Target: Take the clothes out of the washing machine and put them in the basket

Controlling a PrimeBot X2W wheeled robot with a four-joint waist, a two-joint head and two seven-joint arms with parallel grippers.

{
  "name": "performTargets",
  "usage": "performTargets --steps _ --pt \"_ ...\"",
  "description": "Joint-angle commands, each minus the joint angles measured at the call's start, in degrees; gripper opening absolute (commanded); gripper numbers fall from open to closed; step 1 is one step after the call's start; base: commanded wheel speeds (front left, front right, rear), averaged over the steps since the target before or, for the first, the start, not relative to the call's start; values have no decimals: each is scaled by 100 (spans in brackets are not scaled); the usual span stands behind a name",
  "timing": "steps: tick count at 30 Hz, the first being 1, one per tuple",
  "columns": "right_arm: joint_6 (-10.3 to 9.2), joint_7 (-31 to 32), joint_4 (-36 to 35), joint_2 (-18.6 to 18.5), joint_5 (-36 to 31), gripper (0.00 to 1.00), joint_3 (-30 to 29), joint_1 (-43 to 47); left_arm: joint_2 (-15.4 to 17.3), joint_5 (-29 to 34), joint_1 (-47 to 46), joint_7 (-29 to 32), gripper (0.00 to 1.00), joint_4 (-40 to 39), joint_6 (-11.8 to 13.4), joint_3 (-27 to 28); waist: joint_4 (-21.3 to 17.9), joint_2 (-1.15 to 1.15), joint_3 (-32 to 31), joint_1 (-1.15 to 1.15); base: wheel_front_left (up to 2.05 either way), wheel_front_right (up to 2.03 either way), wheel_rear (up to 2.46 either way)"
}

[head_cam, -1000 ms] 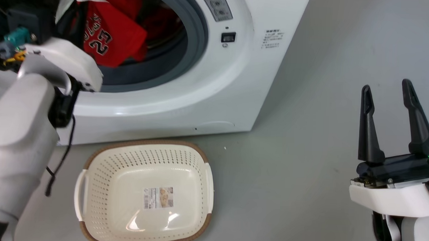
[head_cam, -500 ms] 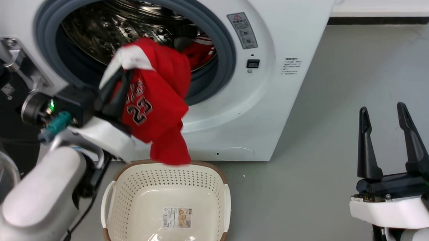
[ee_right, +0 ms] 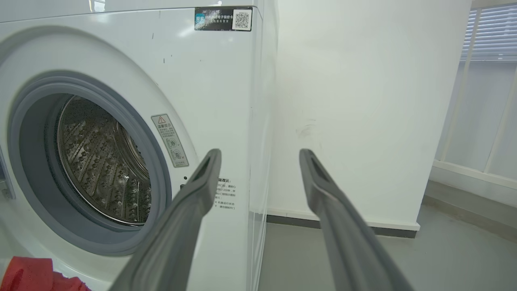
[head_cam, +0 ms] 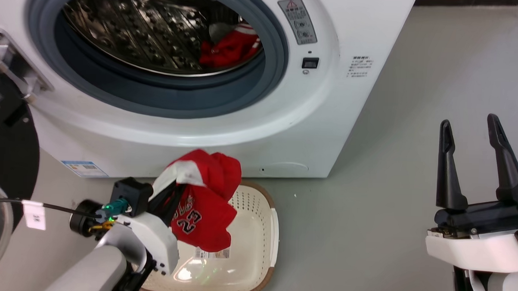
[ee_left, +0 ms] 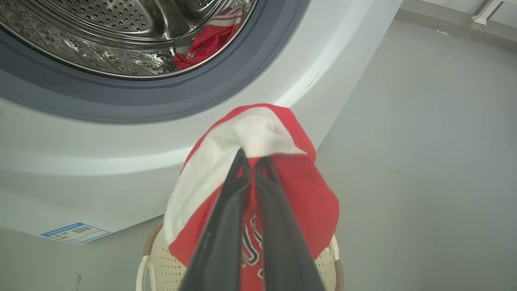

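Grey floor (head_cam: pixel 393 124): smooth and plain; it runs back to a white wall (ee_right: pixel 363 101).
Small red sports jersey (head_cam: pixel 204 221): soft red cloth with white trim and a black-and-white "23". It hangs in a bunch over the left part of the basket. We cannot tell if its bottom edge touches the basket.
Our left gripper (ee_left: pixel 252 157): two long dark fingers pressed close together, pinching the jersey at its white part.
Cream plastic basket (head_cam: pixel 262 231): little holes in the sides, a brown rim and white handles. It stands on the floor just in front of the washing machine.
Big white washing machine (head_cam: pixel 319 134): round hole with a grey rubber ring (head_cam: pixel 157 99) and a shiny steel drum (head_cam: pixel 138 25).
Second red garment (head_cam: pixel 228 49): red with white stripes, lying in the drum at its right side.
Black-rimmed glass door (head_cam: pixel 9 154): open, at the left.
Our right gripper (head_cam: pixel 468 122): fingers spread wide, nothing between them, well apart from the basket.
In the way: the jersey and our left arm hide much of the basket.
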Motion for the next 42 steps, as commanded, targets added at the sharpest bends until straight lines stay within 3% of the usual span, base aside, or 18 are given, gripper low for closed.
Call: performTargets --steps 1,10,21,29,37,38,39,42 --pt "-5 -12 -32 10 -10 100 5 -98 -75 16 -1 -36 0 315 -70 -64 -89 0 230 0 0 0 0" --pt "-5 -12 -253 10 -101 100 -3 -423 -716 17 -679 -351 0 2414 -485 -173 -447 0 1263 0 0 0 0" --pt "-5 -12 -487 11 -37 100 -67 -693 -1174 136 -1688 -638 0 4696 -875 -198 -884 0 2342 0 0 0 0" --pt "-5 -12 -599 11 -18 100 -51 -793 -1385 54 -2104 -668 0 5598 -1006 -185 -997 0 2795 0 0 0 0" --pt "-5 -12 -567 11 -52 100 -76 -861 -1512 6 -2274 -737 0 5830 -995 -130 -912 0 2889 0 0 0 0" --pt "-5 -12 -555 11 -55 100 -72 -862 -1534 19 -2290 -741 72 5837 -967 -118 -897 0 2877 0 0 0 0" --pt "-5 -12 -547 11 -59 100 -65 -863 -1559 45 -2296 -750 100 5837 -944 -123 -881 0 2860 0 0 0 0" --pt "-5 -12 -501 11 -72 100 -71 -880 -1579 70 -2273 -773 100 5845 -884 -92 -820 0 2770 0 0 0 0"
